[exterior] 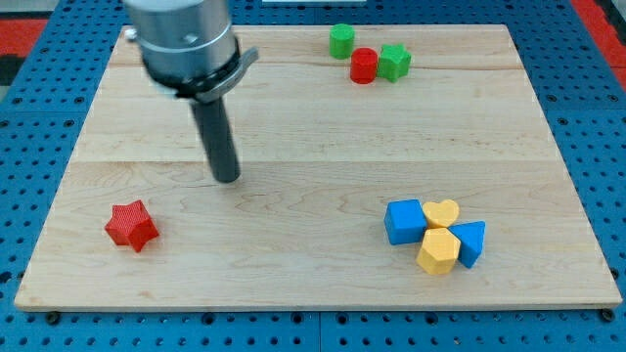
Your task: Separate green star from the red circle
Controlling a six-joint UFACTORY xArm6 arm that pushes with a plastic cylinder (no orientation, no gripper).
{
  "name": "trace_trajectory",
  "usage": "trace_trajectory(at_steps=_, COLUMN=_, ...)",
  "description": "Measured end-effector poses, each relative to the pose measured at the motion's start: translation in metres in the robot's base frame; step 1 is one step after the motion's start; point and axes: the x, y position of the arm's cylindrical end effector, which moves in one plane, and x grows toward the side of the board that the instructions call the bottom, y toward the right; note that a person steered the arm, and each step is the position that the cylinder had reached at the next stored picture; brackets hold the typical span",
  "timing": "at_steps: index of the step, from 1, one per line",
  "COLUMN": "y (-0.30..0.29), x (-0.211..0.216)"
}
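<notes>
So the green star [394, 62] is sitting far right on the desk [293, 254], pressed right up against the red circle [364, 66], which looks like a short cylinder. A second green block [340, 40], shape hard to call, is just left and a bit farther back, touching or nearly touching the circle. I'd say nothing's done yet: the pair hasn't been split at all. My tip [227, 179] is on the move mid-left, well apart from that cluster, touching no block. The end effector is just a plain dark rod, no jaws, so it's holding nothing. Near left there's a red star [131, 226]. Near right there's a clump: blue cube [403, 221], yellow heart [442, 211], yellow hexagon [437, 251], blue triangle [471, 242]. Blocks look matte painted; the desk is pale wood with visible grain.
</notes>
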Motion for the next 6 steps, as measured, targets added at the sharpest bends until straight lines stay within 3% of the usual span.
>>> trace_trajectory(at_steps=1, y=0.047, x=-0.046)
trace_trajectory(at_steps=4, y=0.048, x=-0.135)
trace_trajectory(at_steps=5, y=0.092, x=-0.187)
trace_trajectory(at_steps=6, y=0.164, x=-0.203)
